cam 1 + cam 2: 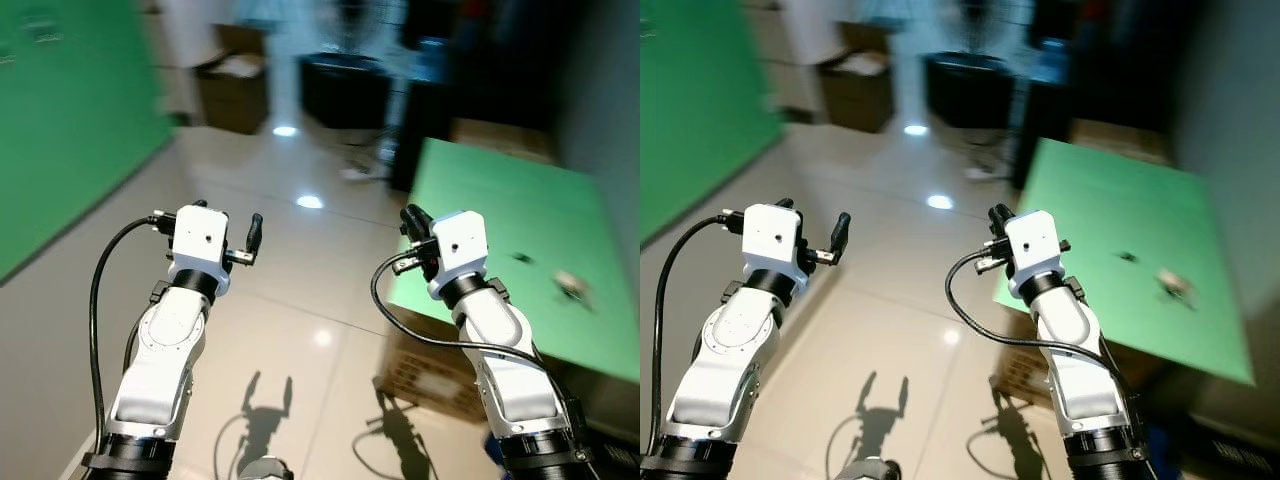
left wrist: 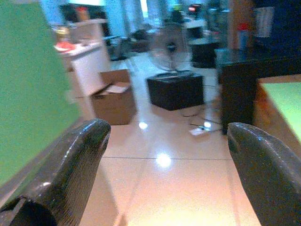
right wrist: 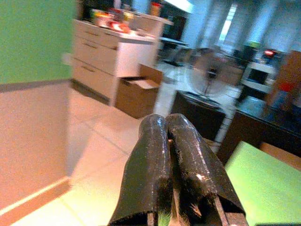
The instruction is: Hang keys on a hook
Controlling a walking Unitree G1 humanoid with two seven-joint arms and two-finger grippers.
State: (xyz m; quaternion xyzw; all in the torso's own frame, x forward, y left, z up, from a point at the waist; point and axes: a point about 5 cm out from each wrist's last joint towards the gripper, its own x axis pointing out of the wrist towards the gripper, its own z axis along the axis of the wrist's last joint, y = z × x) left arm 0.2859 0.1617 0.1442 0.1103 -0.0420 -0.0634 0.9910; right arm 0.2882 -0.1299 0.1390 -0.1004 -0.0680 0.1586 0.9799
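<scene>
A small bunch of keys (image 1: 572, 285) lies on the green table top (image 1: 500, 220) to my right, blurred, with a small dark item (image 1: 522, 258) just beyond it. My right gripper (image 1: 412, 222) is held up in the air beside the table's near left edge; its two black fingers (image 3: 162, 155) are pressed together with nothing between them. Over the floor to the left, my left gripper (image 1: 228, 222) is raised at about the same height. Its fingers (image 2: 70, 174) stand wide apart and hold nothing.
A green wall (image 1: 70, 110) runs along the left. Ahead across the glossy tiled floor (image 1: 290, 260) stand an open cardboard box (image 1: 232, 90), a black box (image 1: 345, 88) with a fan (image 2: 170, 47) behind it, and a dark cabinet (image 2: 240, 80). A cardboard box (image 1: 430, 375) sits under the table.
</scene>
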